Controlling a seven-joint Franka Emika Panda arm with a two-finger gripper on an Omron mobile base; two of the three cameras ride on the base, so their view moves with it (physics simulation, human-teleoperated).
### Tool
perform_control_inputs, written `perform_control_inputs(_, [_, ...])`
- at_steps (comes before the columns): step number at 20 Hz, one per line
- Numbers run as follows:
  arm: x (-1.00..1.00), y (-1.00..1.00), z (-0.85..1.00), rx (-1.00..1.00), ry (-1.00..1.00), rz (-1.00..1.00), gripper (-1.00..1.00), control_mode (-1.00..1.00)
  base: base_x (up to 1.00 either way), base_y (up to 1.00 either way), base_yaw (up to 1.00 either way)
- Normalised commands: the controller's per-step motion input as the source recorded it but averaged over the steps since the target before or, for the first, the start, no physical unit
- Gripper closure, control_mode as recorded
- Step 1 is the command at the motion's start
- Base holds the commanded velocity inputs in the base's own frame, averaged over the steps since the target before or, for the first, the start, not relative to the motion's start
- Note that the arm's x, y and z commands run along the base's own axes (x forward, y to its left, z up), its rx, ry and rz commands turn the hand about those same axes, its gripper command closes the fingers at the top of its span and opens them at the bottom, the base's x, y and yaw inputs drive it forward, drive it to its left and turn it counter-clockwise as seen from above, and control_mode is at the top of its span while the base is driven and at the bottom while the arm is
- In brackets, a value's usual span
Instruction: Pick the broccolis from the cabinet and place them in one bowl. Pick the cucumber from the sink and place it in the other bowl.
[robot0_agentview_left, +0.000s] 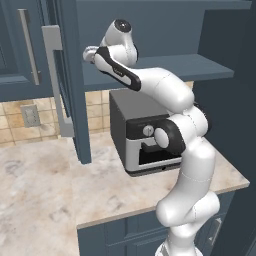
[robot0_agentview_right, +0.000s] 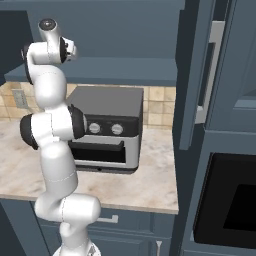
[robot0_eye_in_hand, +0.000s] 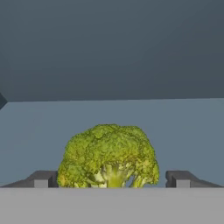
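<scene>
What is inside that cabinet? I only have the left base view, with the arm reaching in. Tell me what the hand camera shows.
Observer: A broccoli sits on the cabinet floor, right in front of the gripper.
Operator: Give me the finger state.
Observer: The fingers stand open, one on each side of the broccoli, with a gap on both sides.
Operator: Report what is to the right of the oven.
Observer: In the right base view, an open cabinet door hangs past the toaster oven, and beyond it a dark built-in oven sits in a tall unit.
</scene>
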Motion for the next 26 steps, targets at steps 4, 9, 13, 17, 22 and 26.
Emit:
perform_control_inputs(4, [0.0, 0.0, 0.0, 0.0, 0.0, 0.0, 1.0, -1.0, 0.0, 0.0, 0.0])
perform_control_inputs(9, [0.0, 0.0, 0.0, 0.0, 0.0, 0.0, 1.0, -1.0, 0.0, 0.0, 0.0])
perform_control_inputs(13, [0.0, 0.0, 0.0, 0.0, 0.0, 0.0, 1.0, -1.0, 0.0, 0.0, 0.0])
perform_control_inputs(17, [-0.29, -0.12, 0.01, 0.0, 0.0, -0.01, 1.0, -1.0, 0.0, 0.0, 0.0])
perform_control_inputs(22, [-0.48, -0.02, 0.02, 0.0, -0.09, 0.0, 1.0, -1.0, 0.0, 0.0, 0.0])
perform_control_inputs(26, [-0.45, 0.0, 0.0, 0.0, -0.15, 0.0, 1.0, -1.0, 0.0, 0.0, 0.0])
